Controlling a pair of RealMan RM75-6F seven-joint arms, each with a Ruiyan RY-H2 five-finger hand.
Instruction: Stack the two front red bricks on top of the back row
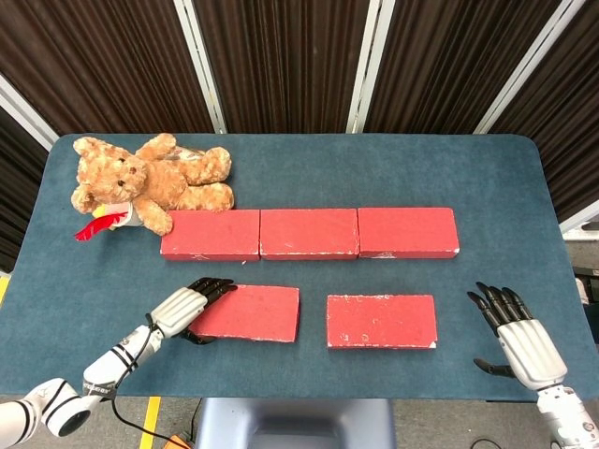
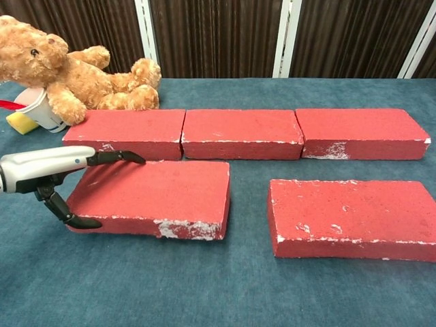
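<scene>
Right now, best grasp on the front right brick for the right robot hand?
Grip the front right brick by its short right end, coming from the right. It lies flat, long axis across the table, and the open right robot hand is already on that side.

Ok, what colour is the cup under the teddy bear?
White, with a pinkish rim; the cup shows best in the chest view.

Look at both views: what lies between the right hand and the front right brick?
Nothing: bare blue table separates the right hand from the front right brick, seen in the head view; the chest view leaves this hand out.
</scene>
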